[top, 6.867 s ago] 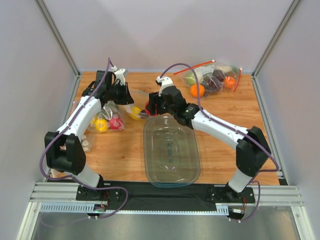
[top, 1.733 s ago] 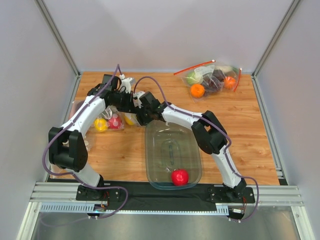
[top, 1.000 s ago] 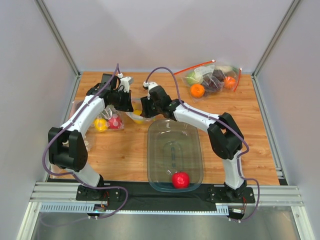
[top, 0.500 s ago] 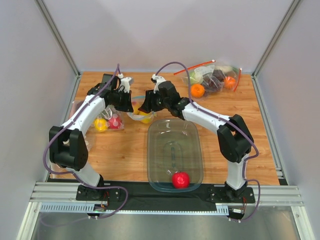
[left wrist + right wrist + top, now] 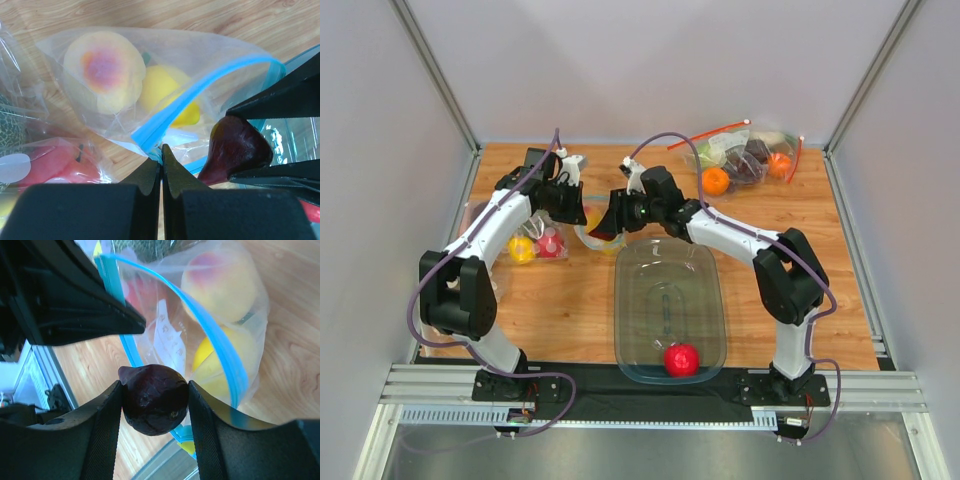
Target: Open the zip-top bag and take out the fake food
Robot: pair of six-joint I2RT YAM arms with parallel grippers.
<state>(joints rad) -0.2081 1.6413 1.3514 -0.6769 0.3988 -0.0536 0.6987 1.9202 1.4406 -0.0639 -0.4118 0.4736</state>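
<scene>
Zip-top bag (image 5: 165,52) mouth gaping; plum (image 5: 155,405) just beside blue strip (image 5: 200,87).

Looks like a robotics lab test cell rather than a home or kitchen. Walled on three sides by plain grey panels (image 5: 650,70) set in aluminium profile posts (image 5: 435,75). Floored with a small wooden tabletop (image 5: 570,320), edged at the near side by a slotted aluminium rail (image 5: 880,385). Fitted with a left arm (image 5: 485,235) and a right arm (image 5: 740,240) bolted at that rail, trailing purple cables (image 5: 665,137). Stocked with props: a clear tub (image 5: 665,290), a red plastic apple (image 5: 680,357), a red-zipped bag of toy fruit (image 5: 750,155)
</scene>
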